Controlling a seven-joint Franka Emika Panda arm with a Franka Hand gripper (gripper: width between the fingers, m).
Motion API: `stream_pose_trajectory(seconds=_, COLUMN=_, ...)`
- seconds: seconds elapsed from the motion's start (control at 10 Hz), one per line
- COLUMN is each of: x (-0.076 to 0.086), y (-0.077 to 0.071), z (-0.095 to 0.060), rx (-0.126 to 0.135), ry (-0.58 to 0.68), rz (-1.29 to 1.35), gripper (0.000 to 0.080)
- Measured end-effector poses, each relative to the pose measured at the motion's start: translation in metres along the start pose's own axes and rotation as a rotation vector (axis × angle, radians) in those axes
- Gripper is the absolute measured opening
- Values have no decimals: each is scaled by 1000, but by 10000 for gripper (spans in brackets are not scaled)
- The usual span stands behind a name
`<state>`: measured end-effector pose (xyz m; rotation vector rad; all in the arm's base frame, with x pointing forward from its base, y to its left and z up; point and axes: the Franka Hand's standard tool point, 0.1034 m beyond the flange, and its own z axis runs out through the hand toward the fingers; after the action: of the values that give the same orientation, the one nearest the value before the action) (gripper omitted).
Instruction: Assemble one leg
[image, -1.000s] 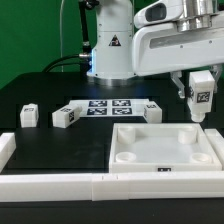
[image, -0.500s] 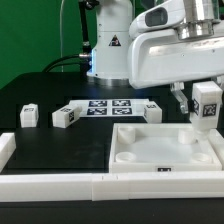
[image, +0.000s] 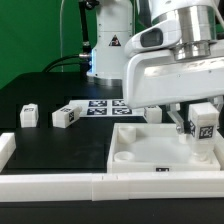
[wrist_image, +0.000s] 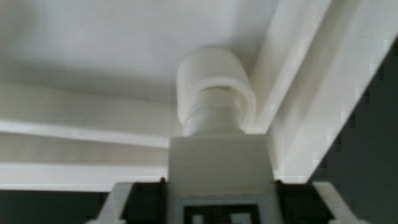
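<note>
My gripper (image: 203, 125) is shut on a white leg (image: 204, 126) with a black-and-white tag, held upright. The leg's lower end hangs just above the near corner socket (image: 201, 157) at the exterior view's right of the large white square panel (image: 160, 143). In the wrist view the leg (wrist_image: 221, 170) points down at that round socket (wrist_image: 217, 85) beside the panel's raised rim; my fingers (wrist_image: 135, 205) clamp its sides. Three more legs lie on the table: two at the exterior view's left (image: 30, 116) (image: 65, 118) and one (image: 153, 114) half hidden behind my arm.
The marker board (image: 100, 108) lies behind the panel. A low white wall (image: 60, 183) runs along the table's front edge, with a white block (image: 6, 148) at its left end in the exterior view. The robot base (image: 108, 45) stands at the back.
My gripper has moved forward and down with the leg, from above the panel's far right corner to just over its near right socket.
</note>
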<state>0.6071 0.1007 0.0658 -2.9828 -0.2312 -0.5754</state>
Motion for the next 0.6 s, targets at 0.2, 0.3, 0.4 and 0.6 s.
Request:
stream_pose_trajectory(seconds=0.2, x=-4, y=-1, z=2, rx=-1, ry=1, rz=0, gripper=290)
stream_pose_trajectory(seconds=0.3, x=-5, y=-2, z=2, rx=-1, ry=2, rz=-1, gripper=290)
stream_pose_trajectory(seconds=0.4, x=-5, y=-2, z=3, rx=-2, ry=11, rz=-2, gripper=290)
stream_pose_trajectory(seconds=0.6, x=-14, y=-4, z=8, rx=-12, ry=52, rz=-6, gripper=290)
